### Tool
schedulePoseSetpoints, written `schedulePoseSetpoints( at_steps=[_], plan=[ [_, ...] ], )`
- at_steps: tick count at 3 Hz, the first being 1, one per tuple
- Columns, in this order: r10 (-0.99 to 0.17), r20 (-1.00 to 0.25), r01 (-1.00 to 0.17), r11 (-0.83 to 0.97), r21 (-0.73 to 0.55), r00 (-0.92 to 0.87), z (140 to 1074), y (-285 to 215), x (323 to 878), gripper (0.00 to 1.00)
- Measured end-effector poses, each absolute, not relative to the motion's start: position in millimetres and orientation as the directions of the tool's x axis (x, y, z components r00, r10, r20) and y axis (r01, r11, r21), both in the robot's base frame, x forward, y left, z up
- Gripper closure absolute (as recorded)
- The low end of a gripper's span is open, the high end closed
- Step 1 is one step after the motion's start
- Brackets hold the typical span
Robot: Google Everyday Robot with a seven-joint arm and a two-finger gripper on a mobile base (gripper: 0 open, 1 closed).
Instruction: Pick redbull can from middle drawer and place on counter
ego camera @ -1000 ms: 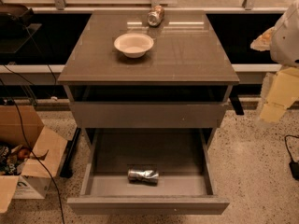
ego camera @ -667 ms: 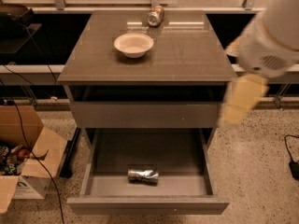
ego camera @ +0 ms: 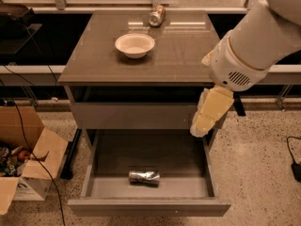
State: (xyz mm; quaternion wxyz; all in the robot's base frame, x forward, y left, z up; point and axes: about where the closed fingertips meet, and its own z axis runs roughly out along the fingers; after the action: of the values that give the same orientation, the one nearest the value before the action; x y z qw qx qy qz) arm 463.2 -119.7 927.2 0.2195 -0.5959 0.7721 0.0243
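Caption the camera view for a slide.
Cream gripper hangs at right edge of open grey middle drawer; dented silver redbull can lies inside.

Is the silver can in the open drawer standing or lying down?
Lying on its side: the redbull can rests lengthwise on the middle drawer floor. The gripper hangs over the drawer's right side, off the can.

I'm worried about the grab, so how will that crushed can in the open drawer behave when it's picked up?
The can lies on its side on the drawer floor, so a nudge may roll it. Its dented middle suggests thin, likely empty metal: light, easily crushed further. The hand hangs above the drawer's right wall.
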Motion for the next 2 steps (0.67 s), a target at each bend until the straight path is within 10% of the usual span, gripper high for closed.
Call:
schedulePoseSetpoints(
  at_steps=[2],
  plan=[
    [-0.899,-0.378,-0.934,0.307,-0.181,-0.222,873,-104,464,0.0]
  ],
)
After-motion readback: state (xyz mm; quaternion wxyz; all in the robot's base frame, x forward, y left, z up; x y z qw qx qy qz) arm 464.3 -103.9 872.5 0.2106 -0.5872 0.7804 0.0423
